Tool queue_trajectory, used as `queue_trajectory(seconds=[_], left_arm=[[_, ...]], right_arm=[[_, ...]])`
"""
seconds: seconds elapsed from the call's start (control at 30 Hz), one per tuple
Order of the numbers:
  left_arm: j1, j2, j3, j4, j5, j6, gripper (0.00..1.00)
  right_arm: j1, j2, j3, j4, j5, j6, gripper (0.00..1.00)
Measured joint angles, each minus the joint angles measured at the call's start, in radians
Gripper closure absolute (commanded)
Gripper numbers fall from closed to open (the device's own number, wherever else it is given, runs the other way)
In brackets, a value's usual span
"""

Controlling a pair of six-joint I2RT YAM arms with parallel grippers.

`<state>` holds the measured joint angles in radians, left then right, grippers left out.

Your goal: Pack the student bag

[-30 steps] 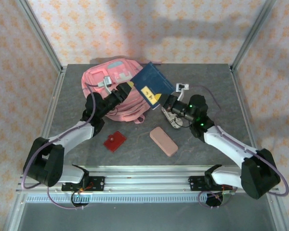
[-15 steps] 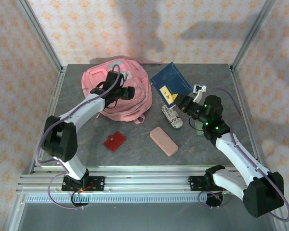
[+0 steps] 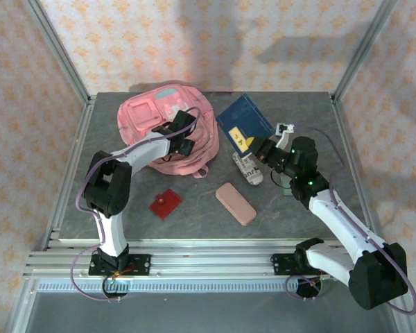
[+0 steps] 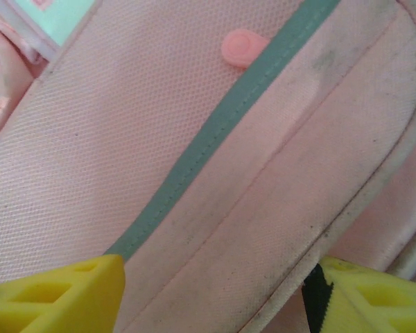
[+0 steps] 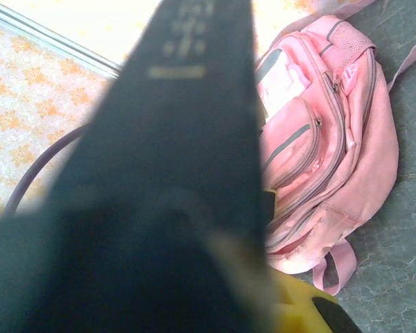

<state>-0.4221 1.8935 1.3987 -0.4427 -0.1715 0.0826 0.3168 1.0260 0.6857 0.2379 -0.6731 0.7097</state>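
Top view: the student bag (image 3: 144, 123) lies toward the bench's (image 3: 194, 223) far-left corner, and the left hand (image 3: 185, 137) is on it, much the nearer. The right hand (image 3: 262, 150), to the bag's right, clamps a blue book (image 3: 244, 123).

Left wrist: yellow fingers (image 4: 55, 298) stand apart over the bag's grey zip trim (image 4: 194, 159).

Right wrist: the book is seen edge-on, with the bag beyond it.

One each — student bag (image 3: 144, 118), blue book (image 3: 243, 123), pencil case (image 3: 235, 203), red wallet (image 3: 165, 203), white pouch (image 3: 247, 168).
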Motion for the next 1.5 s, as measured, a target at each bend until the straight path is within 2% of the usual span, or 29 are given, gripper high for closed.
queue_trajectory(seconds=[0.2, 0.33, 0.37, 0.5, 0.53, 0.8, 1.0, 1.1, 1.3, 1.5], left_arm=[[-0.004, 0.039, -0.002, 0.045, -0.024, 0.024, 0.26], [-0.004, 0.069, -0.027, 0.088, -0.025, 0.024, 0.31], [-0.004, 0.07, -0.033, 0.097, -0.025, 0.024, 0.39], [-0.016, 0.07, -0.04, 0.117, -0.026, 0.033, 0.99], [-0.017, 0.071, -0.04, 0.117, -0.03, 0.039, 1.0], [-0.017, 0.058, 0.006, 0.065, -0.046, 0.053, 1.0], [-0.014, -0.014, 0.124, -0.027, -0.092, 0.042, 1.0], [-0.005, -0.043, 0.207, -0.051, -0.113, 0.023, 1.0], [0.012, -0.074, 0.283, -0.084, -0.129, -0.023, 1.0], [0.017, -0.075, 0.311, -0.112, -0.124, -0.066, 1.0]], right_arm=[[0.0, 0.0, 0.0, 0.001, -0.006, 0.0, 1.0], [0.0, 0.0, -0.011, 0.003, -0.007, 0.0, 1.0], [0.0, 0.0, -0.016, 0.003, -0.007, 0.002, 1.0], [0.0, 0.0, -0.038, 0.005, -0.007, 0.004, 1.0], [0.0, 0.0, -0.042, 0.006, -0.007, 0.004, 1.0], [0.0, 0.001, -0.075, 0.032, -0.007, 0.019, 1.0], [0.0, 0.05, -0.123, 0.094, -0.032, 0.052, 1.0], [0.016, 0.111, -0.127, 0.128, -0.042, 0.068, 1.0], [0.109, 0.282, -0.097, 0.245, -0.063, 0.109, 1.0], [0.175, 0.516, 0.045, 0.387, -0.084, 0.181, 1.0]])
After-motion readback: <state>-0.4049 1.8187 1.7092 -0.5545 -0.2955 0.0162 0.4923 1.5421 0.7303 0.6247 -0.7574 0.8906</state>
